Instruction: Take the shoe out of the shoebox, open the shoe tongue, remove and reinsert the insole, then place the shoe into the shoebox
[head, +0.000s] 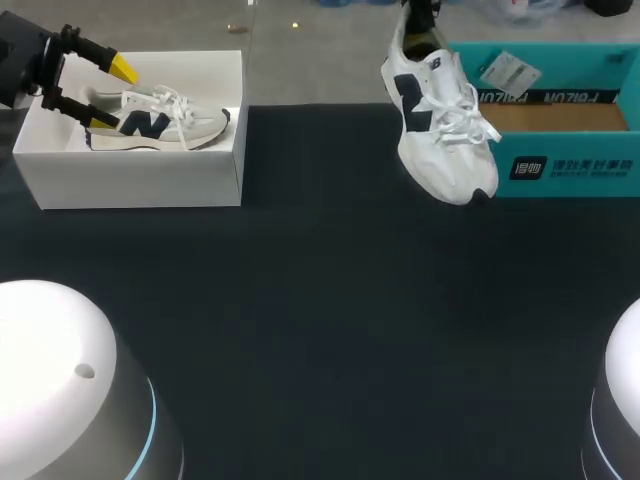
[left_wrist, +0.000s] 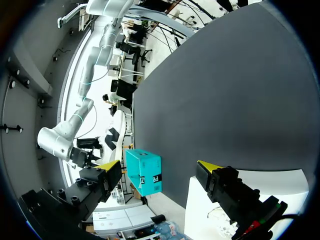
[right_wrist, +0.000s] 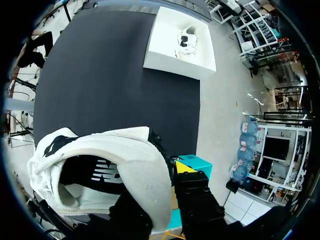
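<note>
Shoe (head: 440, 125) hangs by its heel, clamped in the right gripper (right_wrist: 165, 172), beside the teal shoebox (head: 570, 170); the left gripper (head: 111, 95), fingers apart, hovers over a white box (head: 130, 180) holding a second shoe (head: 160, 122).

The table (head: 320, 330) is a broad, flat tabletop with a dark, nearly black matte surface, plain and without pattern. Its far edge runs straight across the head view. Light falls on it evenly and softly, leaving only faint shadows and no glare.
</note>
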